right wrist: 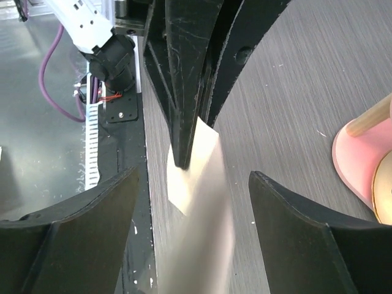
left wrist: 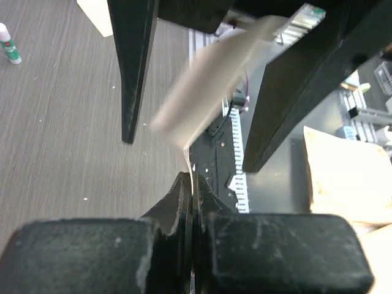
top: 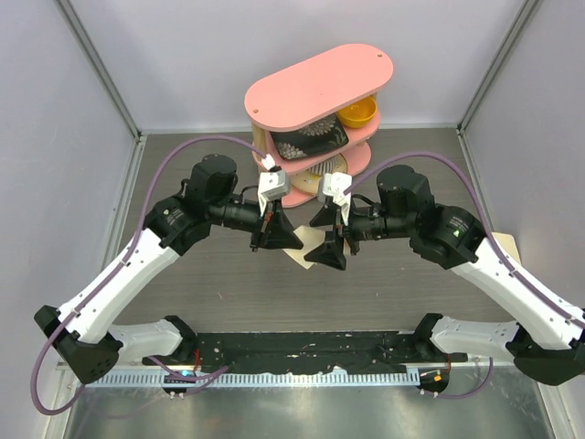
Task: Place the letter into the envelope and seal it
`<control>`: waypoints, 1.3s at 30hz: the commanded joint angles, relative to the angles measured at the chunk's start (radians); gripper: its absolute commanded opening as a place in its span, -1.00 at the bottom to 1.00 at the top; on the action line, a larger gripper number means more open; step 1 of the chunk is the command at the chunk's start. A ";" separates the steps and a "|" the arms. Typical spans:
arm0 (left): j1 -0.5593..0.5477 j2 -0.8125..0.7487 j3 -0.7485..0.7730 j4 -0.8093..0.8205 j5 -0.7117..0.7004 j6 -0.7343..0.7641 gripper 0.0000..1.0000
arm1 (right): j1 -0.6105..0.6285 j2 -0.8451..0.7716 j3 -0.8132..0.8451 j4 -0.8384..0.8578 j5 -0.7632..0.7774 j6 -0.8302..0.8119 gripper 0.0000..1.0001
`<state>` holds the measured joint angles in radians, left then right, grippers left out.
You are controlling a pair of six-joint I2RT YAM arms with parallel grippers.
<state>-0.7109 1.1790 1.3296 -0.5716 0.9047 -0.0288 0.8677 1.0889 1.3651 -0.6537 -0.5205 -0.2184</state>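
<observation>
Clamping the envelope (right wrist: 195, 156) just in front of the pink stand (top: 320, 82), the left gripper (left wrist: 191, 184) held it between the jaws of the right gripper (right wrist: 193, 179), which stood apart.

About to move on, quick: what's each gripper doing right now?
Left gripper: closed, pinching the tan paper.
Right gripper: open, fingers either side of that paper, not gripping it.

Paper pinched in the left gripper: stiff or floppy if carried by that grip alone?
Probably floppy: the paper looks thin edge-on and curves away above the left gripper. Likely light, so it may flutter. Pinched only near one edge, it could slip.
</observation>
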 commanded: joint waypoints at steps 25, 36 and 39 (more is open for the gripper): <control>-0.013 -0.085 0.014 -0.235 0.112 0.641 -1.00 | 0.002 -0.078 0.028 -0.113 -0.044 -0.150 0.72; -0.019 -0.117 -0.044 -0.057 0.088 0.475 -1.00 | 0.011 0.008 0.008 -0.012 -0.118 -0.139 0.60; -0.019 -0.122 -0.058 -0.044 0.088 0.468 -1.00 | 0.019 0.012 -0.003 -0.003 -0.136 -0.137 0.41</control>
<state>-0.7261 1.0851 1.2839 -0.7082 0.9722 0.4927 0.8738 1.1004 1.3678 -0.7254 -0.6083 -0.3634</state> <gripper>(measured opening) 0.012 0.754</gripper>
